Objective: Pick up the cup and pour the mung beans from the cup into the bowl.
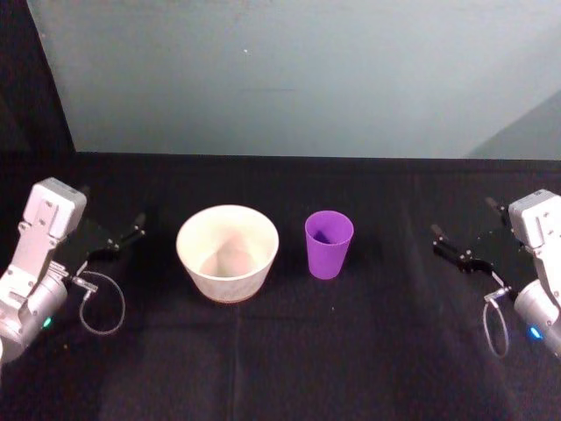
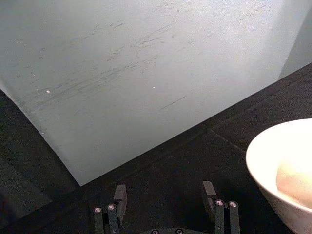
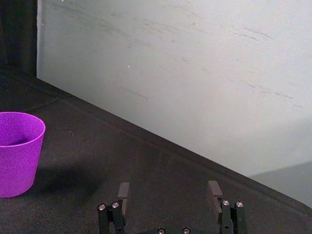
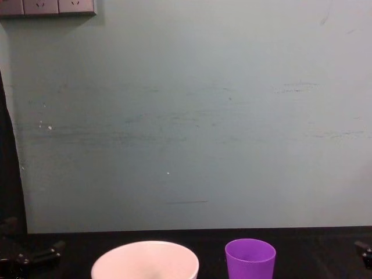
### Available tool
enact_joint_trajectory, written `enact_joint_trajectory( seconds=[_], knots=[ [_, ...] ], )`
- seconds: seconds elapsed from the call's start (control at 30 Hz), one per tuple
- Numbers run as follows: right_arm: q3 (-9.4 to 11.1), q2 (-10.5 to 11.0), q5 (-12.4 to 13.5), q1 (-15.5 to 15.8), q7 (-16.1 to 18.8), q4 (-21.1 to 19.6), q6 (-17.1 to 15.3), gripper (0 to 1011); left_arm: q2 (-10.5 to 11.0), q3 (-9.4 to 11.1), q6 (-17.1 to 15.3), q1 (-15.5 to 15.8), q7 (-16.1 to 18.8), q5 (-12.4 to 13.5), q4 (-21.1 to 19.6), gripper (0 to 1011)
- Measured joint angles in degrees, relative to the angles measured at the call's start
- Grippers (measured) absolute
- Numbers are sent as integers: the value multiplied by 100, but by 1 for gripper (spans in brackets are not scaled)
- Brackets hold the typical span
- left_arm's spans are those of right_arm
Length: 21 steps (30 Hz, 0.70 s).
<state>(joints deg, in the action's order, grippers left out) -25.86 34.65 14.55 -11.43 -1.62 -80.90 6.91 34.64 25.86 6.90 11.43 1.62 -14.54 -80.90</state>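
Upright on the black-draped bench [image 1: 289,351]: a small bright purple tapered plastic cup [image 1: 329,246], just right of a wide round pale pinkish-white bowl [image 1: 219,285], near it but not touching. Both about mid-bench, before a pale blue-green wall [image 1: 289,79]. Left arm [image 1: 39,263] parked at the bench's left edge, jaws spread open and empty, pointing toward the wall. Right arm [image 1: 539,263] parked at the right edge, well apart from the cup, jaws likewise open on nothing.

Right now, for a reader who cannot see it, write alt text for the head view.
A purple cup stands upright beside a wide pale bowl on a black table. The left gripper and right gripper sit open at either side.
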Motion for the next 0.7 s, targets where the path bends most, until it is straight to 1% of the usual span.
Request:
enact_joint_trajectory(
  seconds=[0.7],
  knots=[
    [0,0,0,0,0,0,0,1003,0,0,0,0,0,0,0,1011]
  ],
)
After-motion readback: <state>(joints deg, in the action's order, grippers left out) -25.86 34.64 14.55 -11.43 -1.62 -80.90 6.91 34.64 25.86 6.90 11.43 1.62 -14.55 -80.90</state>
